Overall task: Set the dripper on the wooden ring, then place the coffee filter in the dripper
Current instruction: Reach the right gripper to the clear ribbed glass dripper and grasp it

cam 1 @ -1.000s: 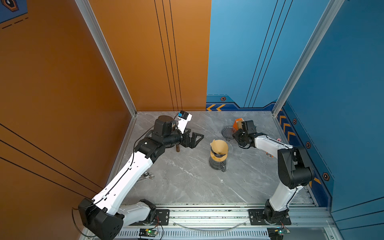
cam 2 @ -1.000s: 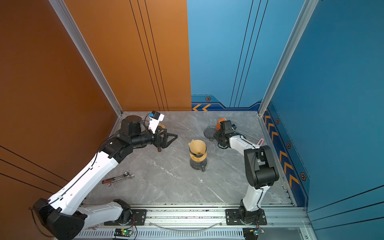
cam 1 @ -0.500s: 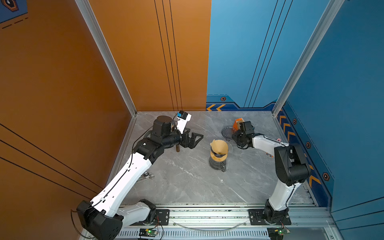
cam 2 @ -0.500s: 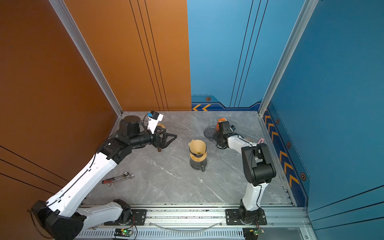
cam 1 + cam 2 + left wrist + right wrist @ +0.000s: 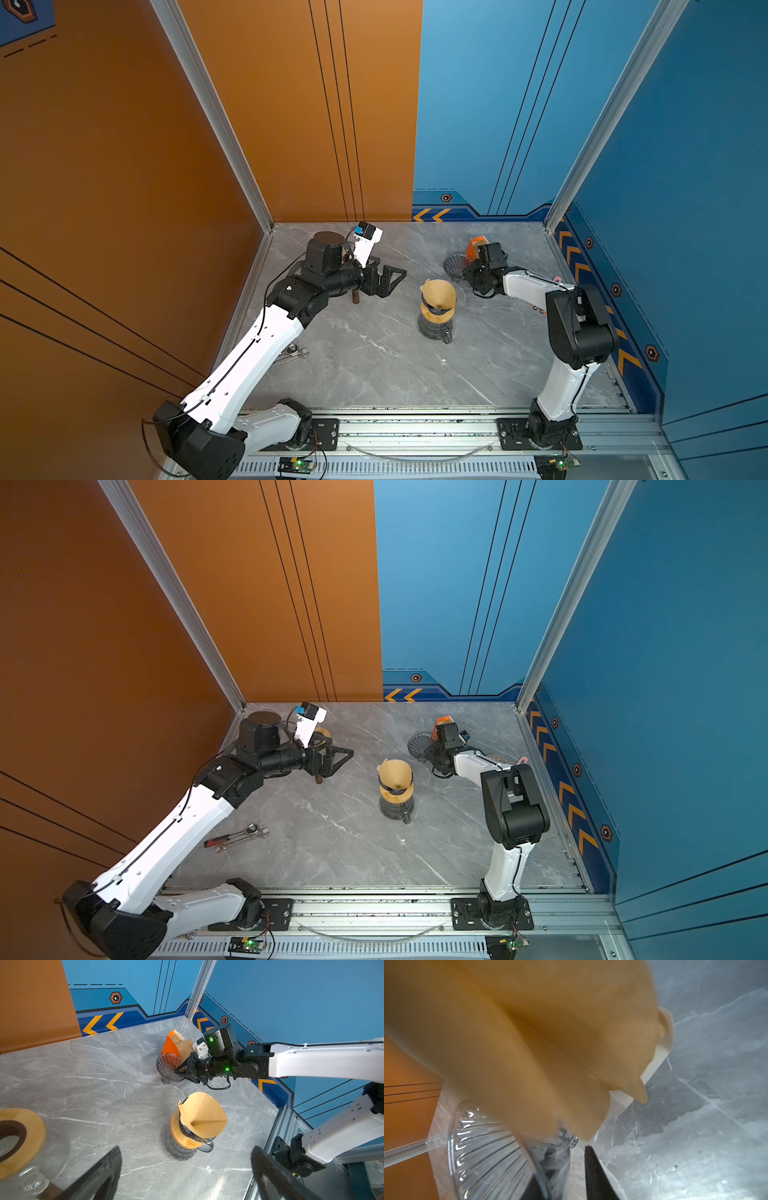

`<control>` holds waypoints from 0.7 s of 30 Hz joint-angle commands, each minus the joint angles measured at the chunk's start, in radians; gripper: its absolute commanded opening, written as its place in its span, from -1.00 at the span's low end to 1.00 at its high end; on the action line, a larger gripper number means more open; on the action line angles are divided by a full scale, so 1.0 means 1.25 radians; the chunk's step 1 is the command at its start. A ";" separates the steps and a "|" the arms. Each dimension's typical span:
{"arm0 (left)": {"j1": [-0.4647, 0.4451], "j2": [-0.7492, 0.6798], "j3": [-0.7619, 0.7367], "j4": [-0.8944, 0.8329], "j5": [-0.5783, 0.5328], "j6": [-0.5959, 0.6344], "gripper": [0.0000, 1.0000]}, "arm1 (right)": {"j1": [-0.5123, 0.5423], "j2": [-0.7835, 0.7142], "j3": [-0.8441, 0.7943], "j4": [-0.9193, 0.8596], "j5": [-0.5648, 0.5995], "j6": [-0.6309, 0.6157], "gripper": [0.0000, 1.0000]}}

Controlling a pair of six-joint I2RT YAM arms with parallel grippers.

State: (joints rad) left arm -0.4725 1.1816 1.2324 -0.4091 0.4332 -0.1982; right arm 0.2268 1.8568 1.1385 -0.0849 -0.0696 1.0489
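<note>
Two arms reaching over the table [image 5: 374, 374]. My right arm is stretched out with the wrist tilted down. The right gripper [image 5: 180, 1071] has one finger inside the glass dripper [image 5: 167, 1067] rim and one outside, but I can't tell if it's actually pinching. Coffee filters [image 5: 185, 1048] sit in the orange holder [image 5: 168, 1043] just past it. My left gripper [image 5: 185, 1178] is spread wide, holding nothing, and pointing at the carafe [image 5: 180, 1150] with its own filter [image 5: 203, 1114]

A robotics lab test cell: orange wall panels [image 5: 124, 166] and blue wall panels [image 5: 685, 166] between aluminium posts [image 5: 216, 124] enclose a marble-look tabletop [image 5: 374, 374]; two robot arms [image 5: 257, 353] are bolted to a rail [image 5: 415, 430] beside circuit boards [image 5: 297, 462].
</note>
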 commanded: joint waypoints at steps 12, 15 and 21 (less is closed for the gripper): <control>-0.001 -0.014 0.009 -0.008 -0.003 0.012 0.95 | 0.008 0.018 0.024 0.009 0.027 -0.004 -0.63; -0.001 -0.014 0.009 -0.010 -0.004 0.013 0.95 | 0.008 0.018 0.023 0.009 0.026 -0.006 -0.65; -0.001 -0.013 0.010 -0.010 -0.002 0.012 0.95 | 0.009 0.015 0.024 0.007 0.030 -0.010 -0.69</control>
State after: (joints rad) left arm -0.4725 1.1816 1.2324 -0.4095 0.4332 -0.1982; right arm 0.2302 1.8629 1.1454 -0.0750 -0.0658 1.0481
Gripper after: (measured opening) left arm 0.977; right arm 0.160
